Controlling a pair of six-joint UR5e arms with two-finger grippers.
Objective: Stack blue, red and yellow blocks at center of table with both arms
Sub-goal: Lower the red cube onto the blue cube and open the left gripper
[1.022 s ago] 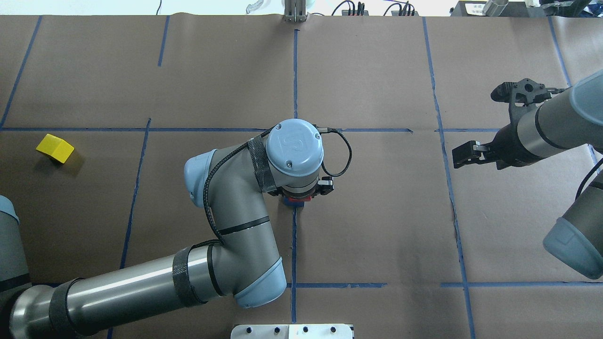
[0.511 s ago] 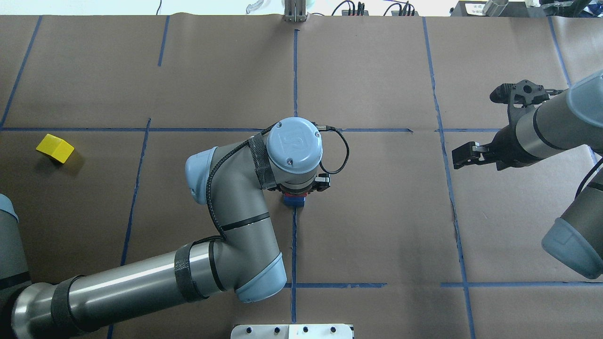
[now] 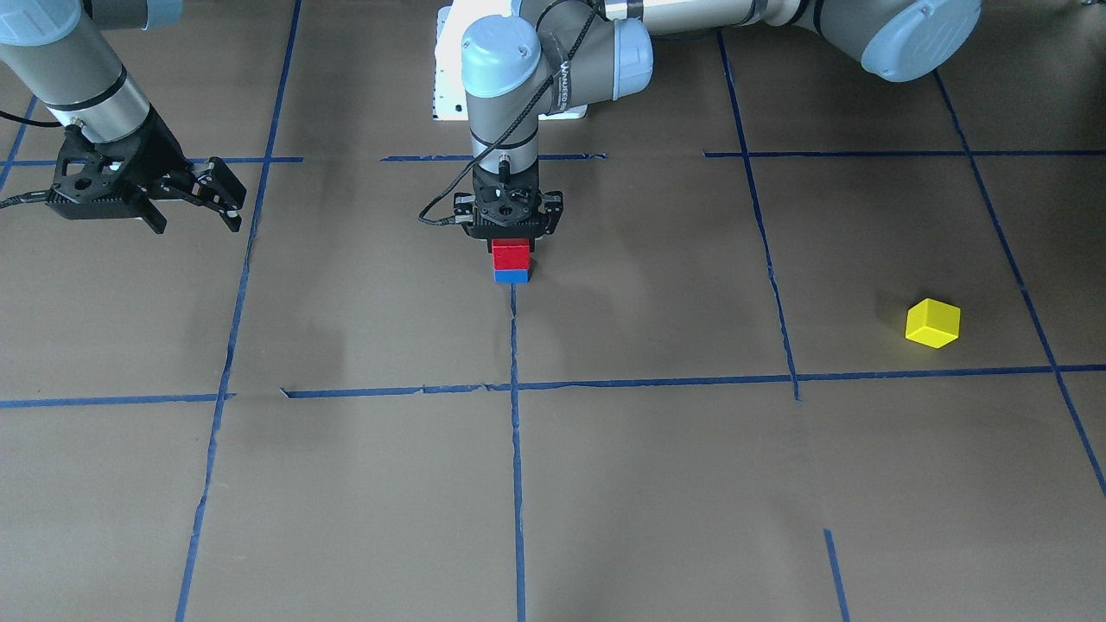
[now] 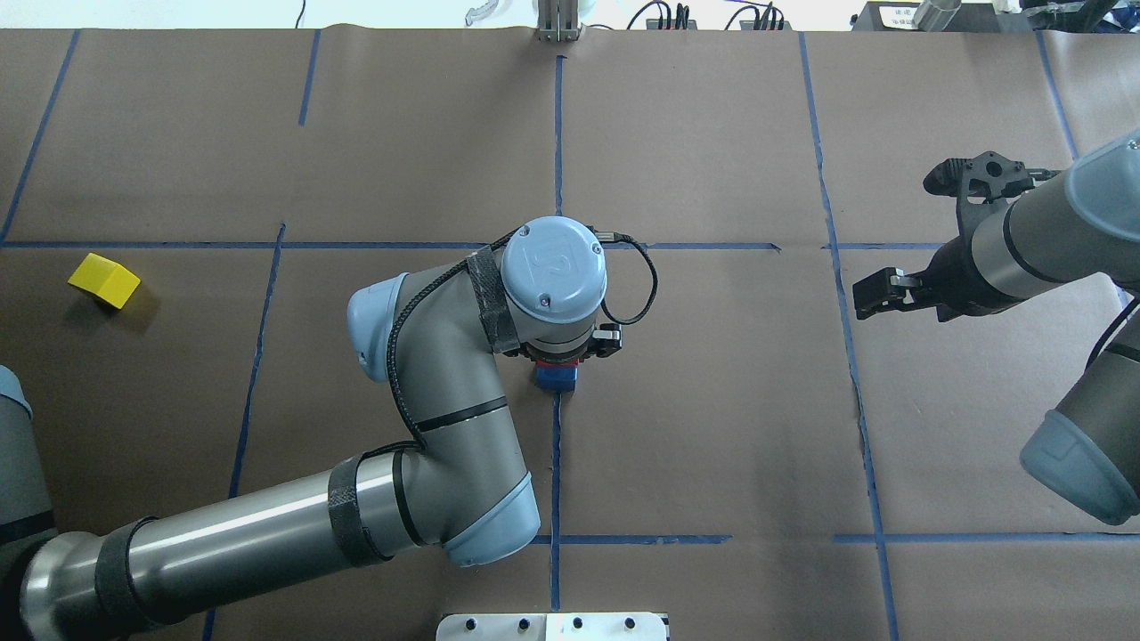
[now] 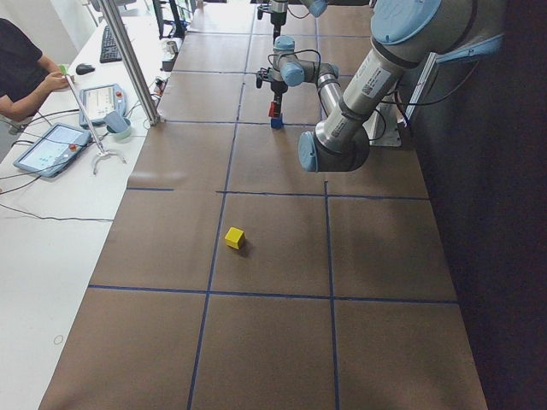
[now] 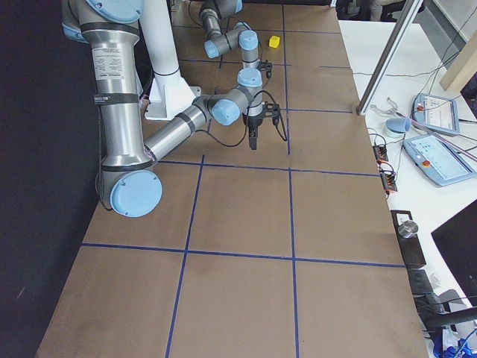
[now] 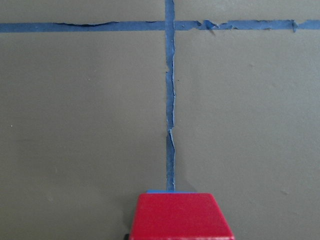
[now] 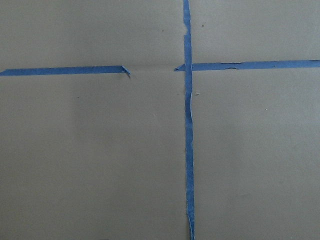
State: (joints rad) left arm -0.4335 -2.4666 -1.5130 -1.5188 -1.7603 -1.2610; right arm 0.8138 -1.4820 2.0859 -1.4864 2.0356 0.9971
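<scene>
A red block [image 3: 511,255] sits on a blue block [image 3: 511,276] at the table's center, on a blue tape line. My left gripper [image 3: 510,235] points straight down right on top of the red block and looks shut on its upper part. The red block [image 7: 180,215] fills the bottom of the left wrist view, with a sliver of blue behind it. In the overhead view the left wrist hides most of the stack; the blue block [image 4: 555,381] shows. A yellow block [image 3: 932,323] lies alone far out on my left side [image 4: 104,279]. My right gripper [image 3: 226,197] hovers open and empty.
Brown paper with blue tape lines [image 3: 513,389] covers the table. A white base plate [image 4: 552,627] sits at my near edge. Operators' tablets and cables [image 5: 51,145] lie on the far white bench. The right wrist view shows only paper and tape.
My left arm has shifted a little toward my left, with the red block now resting on the blue one. The right arm and yellow block are almost unmoved.
</scene>
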